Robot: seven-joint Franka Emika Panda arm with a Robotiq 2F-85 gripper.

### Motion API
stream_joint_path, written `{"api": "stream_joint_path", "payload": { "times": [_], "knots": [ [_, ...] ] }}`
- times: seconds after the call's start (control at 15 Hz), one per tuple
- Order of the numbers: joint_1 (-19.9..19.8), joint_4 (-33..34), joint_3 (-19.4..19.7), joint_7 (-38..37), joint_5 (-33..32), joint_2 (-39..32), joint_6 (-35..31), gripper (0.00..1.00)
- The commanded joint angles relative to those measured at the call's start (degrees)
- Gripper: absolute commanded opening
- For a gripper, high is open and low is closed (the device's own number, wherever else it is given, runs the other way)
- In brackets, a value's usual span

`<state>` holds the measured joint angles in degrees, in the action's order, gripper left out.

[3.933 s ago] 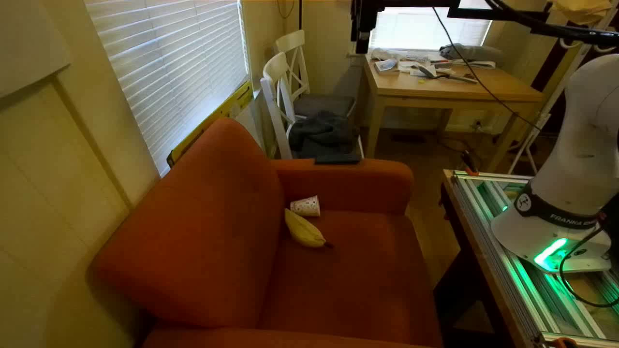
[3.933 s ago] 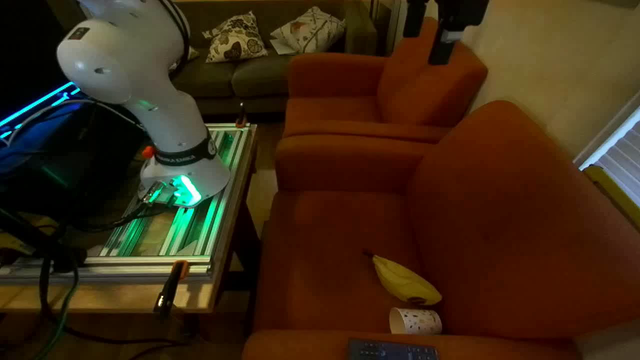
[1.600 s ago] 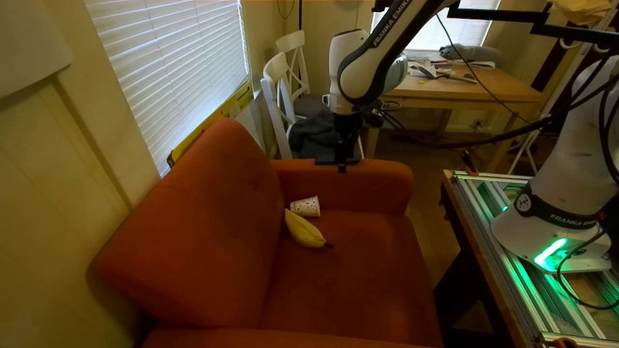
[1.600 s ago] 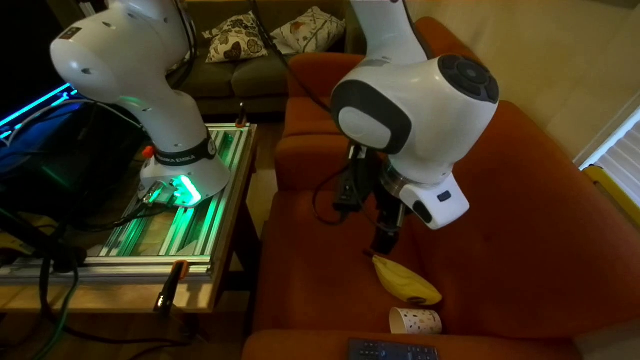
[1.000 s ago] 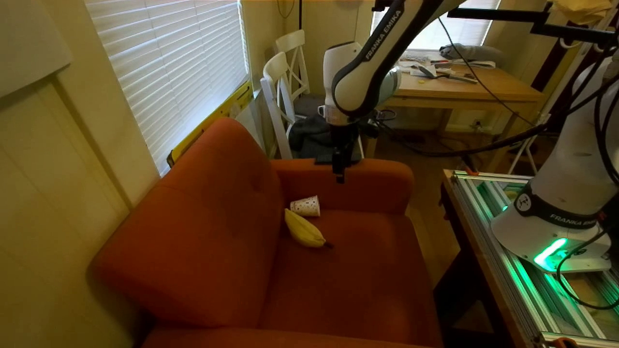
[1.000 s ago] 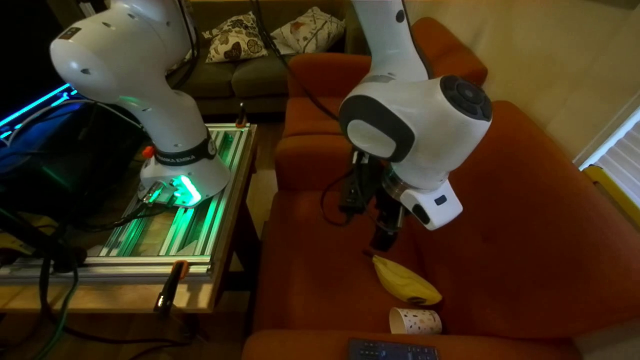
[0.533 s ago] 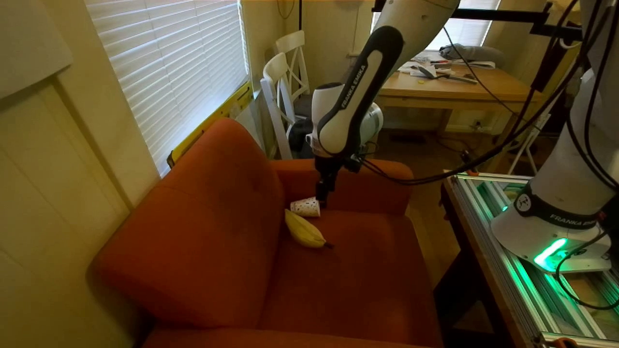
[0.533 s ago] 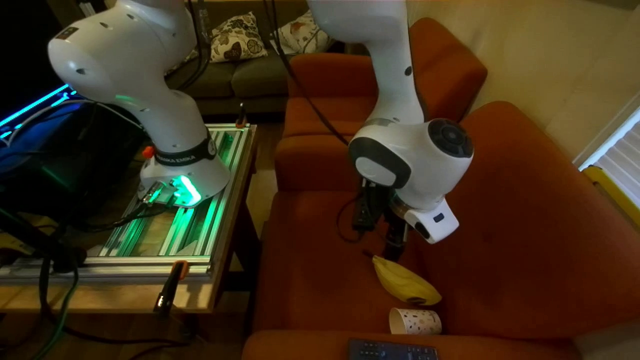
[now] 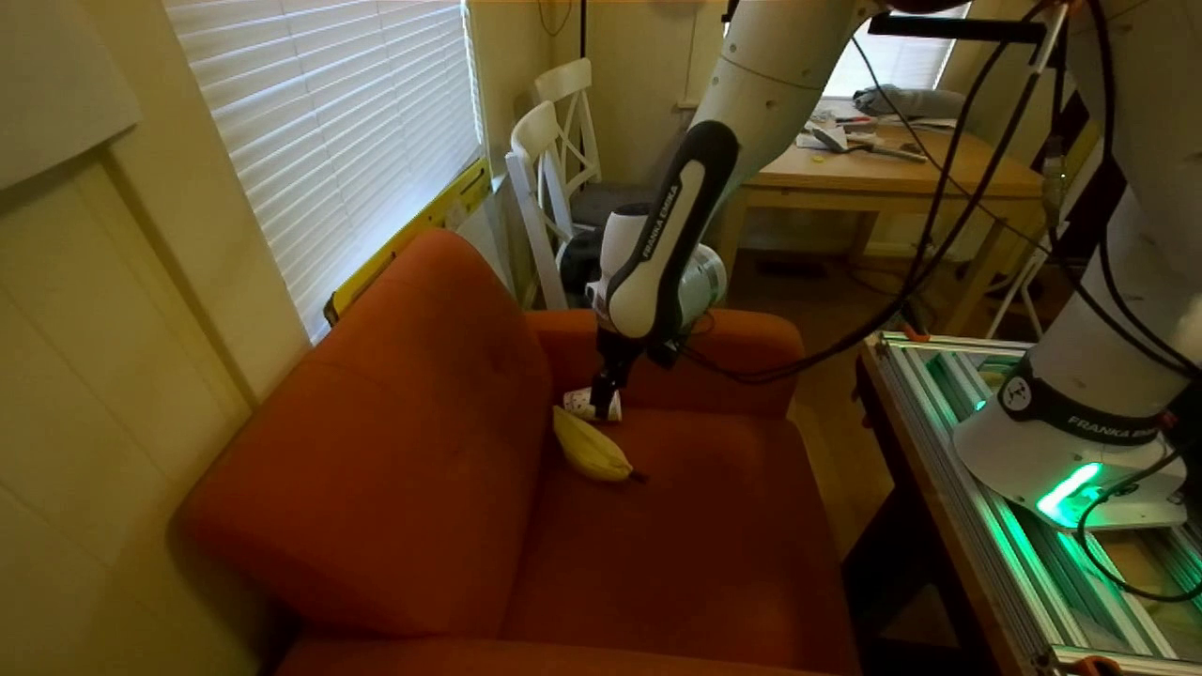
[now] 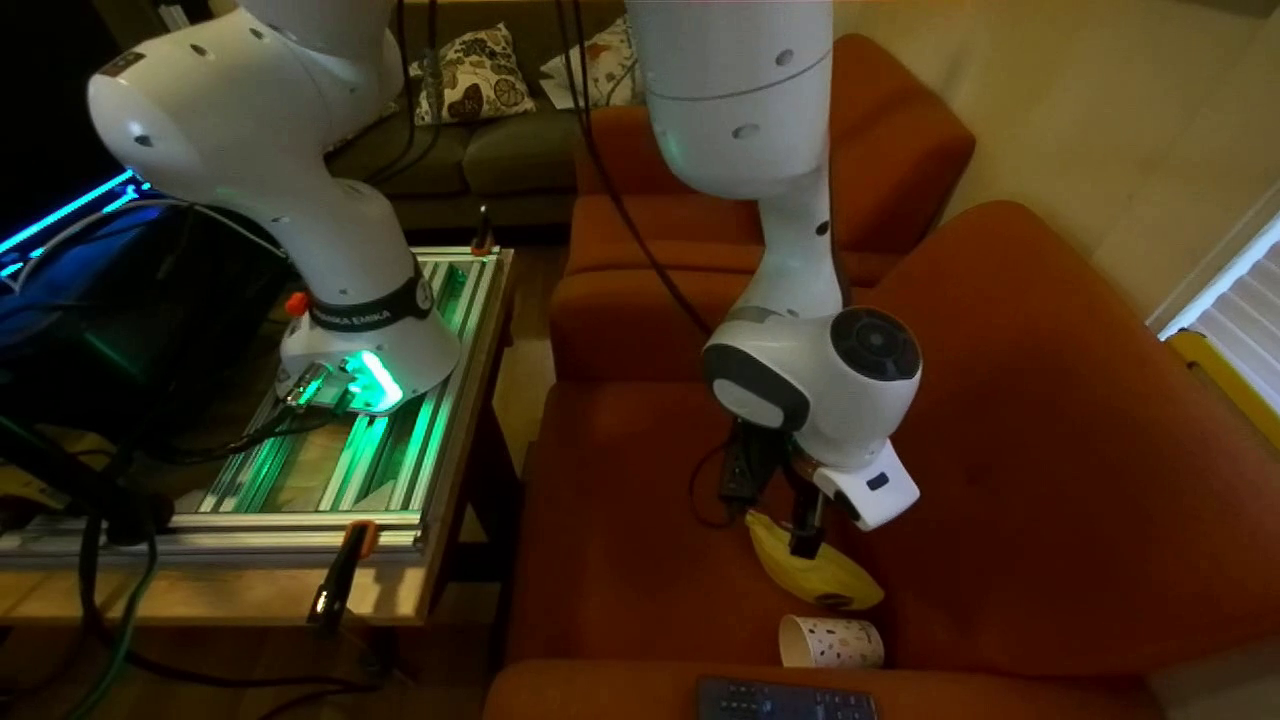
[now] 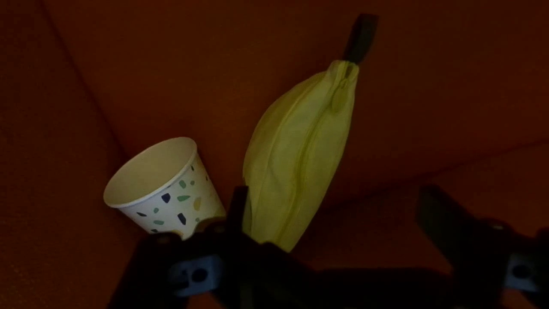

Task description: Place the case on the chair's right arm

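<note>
Now that we're hovering lower, we're probably lining up the grab: our black two-finger gripper [image 11: 334, 195] is gaping wide, empty; pale yellow banana-shaped zip case [image 11: 300, 154] is lying mid wrist view on the rust-orange fabric seat [image 11: 193, 77].

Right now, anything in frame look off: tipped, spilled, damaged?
One thing: the patterned cup lies on its side on the orange seat, beside the yellow case, though a cup would normally stand upright. No spill or damage shows, but the wrist view is dark.
</note>
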<state>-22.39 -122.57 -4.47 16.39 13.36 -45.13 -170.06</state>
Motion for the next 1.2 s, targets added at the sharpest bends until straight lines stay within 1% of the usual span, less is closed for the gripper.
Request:
{"api": "stream_joint_path", "payload": {
  "times": [0.0,0.2,0.33,0.8,0.87,0.93,1.13],
  "knots": [
    [-2.0,4.3,-1.2,-1.7,-2.1,-5.8,-2.6,1.0],
    [-3.5,7.5,-2.1,-1.5,-2.6,-9.7,-4.6,1.0],
    [-3.7,9.6,-2.1,-1.6,-3.4,-12.0,-5.4,1.0],
    [-2.2,18.5,-1.1,-2.1,-7.3,-19.4,-3.5,1.0],
    [-2.0,19.5,-1.0,-2.1,-7.8,-20.2,-3.0,0.9],
    [-1.7,20.6,-0.8,-2.0,-8.3,-21.1,-2.6,0.72],
    [-1.6,23.0,-0.9,-1.9,-9.3,-22.9,-1.2,0.51]
  ]
}}
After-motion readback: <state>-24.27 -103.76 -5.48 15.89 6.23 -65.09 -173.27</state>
